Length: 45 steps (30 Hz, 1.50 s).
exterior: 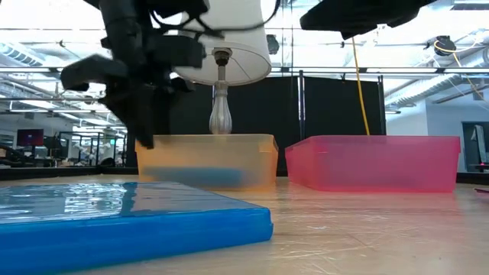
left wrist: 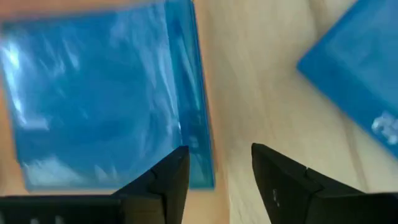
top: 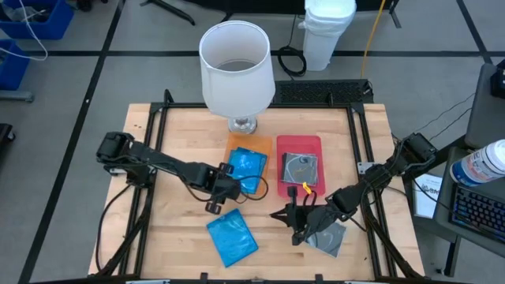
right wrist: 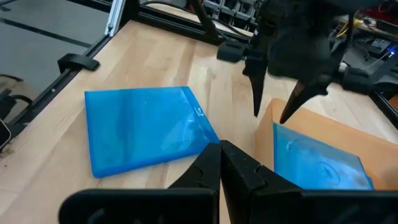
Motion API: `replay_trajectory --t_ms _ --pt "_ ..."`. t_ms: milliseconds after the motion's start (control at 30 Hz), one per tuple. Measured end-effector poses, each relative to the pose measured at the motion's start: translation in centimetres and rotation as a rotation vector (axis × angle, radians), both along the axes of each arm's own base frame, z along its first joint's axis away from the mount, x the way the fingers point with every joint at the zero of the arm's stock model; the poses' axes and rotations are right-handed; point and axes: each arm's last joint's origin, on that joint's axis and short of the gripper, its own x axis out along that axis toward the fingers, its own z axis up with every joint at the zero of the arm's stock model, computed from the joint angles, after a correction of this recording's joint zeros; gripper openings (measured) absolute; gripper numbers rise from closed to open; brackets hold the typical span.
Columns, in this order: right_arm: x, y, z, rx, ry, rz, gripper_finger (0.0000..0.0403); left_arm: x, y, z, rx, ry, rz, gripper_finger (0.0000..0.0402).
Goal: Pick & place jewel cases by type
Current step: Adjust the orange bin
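A blue jewel case (top: 249, 168) lies flat in the orange tray (top: 264, 146). My left gripper (left wrist: 219, 167) hangs open just above that tray's near left corner (right wrist: 273, 127), fingers pointing down, nothing between them. A clear case with a silvery disc (top: 301, 168) lies in the red tray (top: 300, 143). A second blue case (top: 233, 237) lies flat on the table near the front edge. A grey case (top: 331, 238) lies on the table under my right arm. My right gripper (right wrist: 221, 152) is shut and empty, above the table between the two loose cases.
A lamp with a white shade (top: 235, 59) stands at the table's far edge, right behind the orange tray. The two trays sit side by side (exterior: 206, 160) (exterior: 374, 162). Black frame rails (top: 158, 150) run along the table's sides.
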Motion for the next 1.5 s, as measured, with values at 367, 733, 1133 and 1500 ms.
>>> replay_trajectory --t_ms 367,733,1133,1500 --pt "0.1 0.0 0.1 0.006 -0.011 -0.003 0.0 0.2 1.4 -1.2 -0.016 0.065 0.162 0.017" --pt "0.1 0.0 0.1 0.006 -0.01 -0.003 0.0 0.5 1.8 -1.2 -0.129 0.036 0.347 0.0051" --pt "0.1 0.0 0.1 0.022 -0.011 -0.009 0.0 0.7 0.6 -1.2 -0.197 -0.009 0.45 0.0029" --pt "0.1 0.0 0.1 0.033 -0.011 -0.009 0.0 0.0 -0.4 -1.3 -0.167 0.041 0.388 0.0028"
